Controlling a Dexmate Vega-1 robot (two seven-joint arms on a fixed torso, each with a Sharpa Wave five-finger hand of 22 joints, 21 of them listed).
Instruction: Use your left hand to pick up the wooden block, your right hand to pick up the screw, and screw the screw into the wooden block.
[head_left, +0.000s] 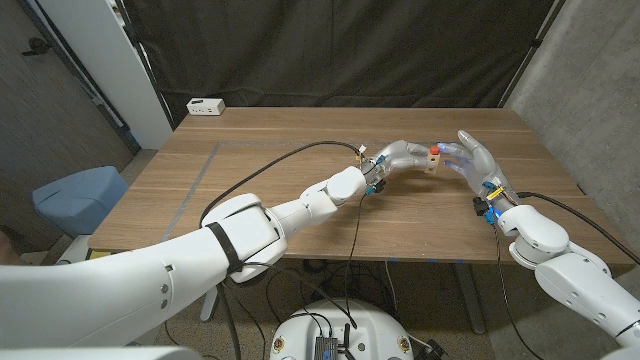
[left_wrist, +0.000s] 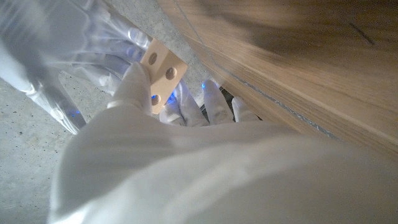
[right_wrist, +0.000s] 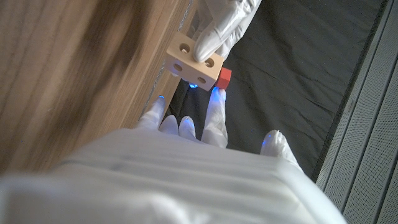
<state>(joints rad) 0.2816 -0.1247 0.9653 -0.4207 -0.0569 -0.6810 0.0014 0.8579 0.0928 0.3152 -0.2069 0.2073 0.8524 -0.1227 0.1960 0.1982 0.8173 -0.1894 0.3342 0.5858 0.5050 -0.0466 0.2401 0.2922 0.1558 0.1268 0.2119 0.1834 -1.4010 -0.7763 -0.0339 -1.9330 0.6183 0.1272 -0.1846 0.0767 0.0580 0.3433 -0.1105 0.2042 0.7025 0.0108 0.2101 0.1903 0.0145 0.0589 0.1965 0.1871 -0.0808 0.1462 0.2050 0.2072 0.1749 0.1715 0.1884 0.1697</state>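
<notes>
Nearest the robot, both white arms reach forward over the brown wooden worktop (head_left: 250, 150) and meet above its middle. The left hand (head_left: 400, 157) grips the pale wooden block with round holes (right_wrist: 194, 65), holding it raised clear of the worktop surface. A red-headed screw (right_wrist: 224, 77) sits at one face of the block; how deep it is seated cannot be told. The right hand (head_left: 475, 160) stands just beside the block with its fingers (right_wrist: 215, 118) spread and reaching toward the screw; whether they pinch it cannot be determined. Judged from this, both pick-ups are done and the screw is at the block, so the turning home is what remains or is under way. Farther back, a small white box (head_left: 206, 106) lies near the far edge.
</notes>
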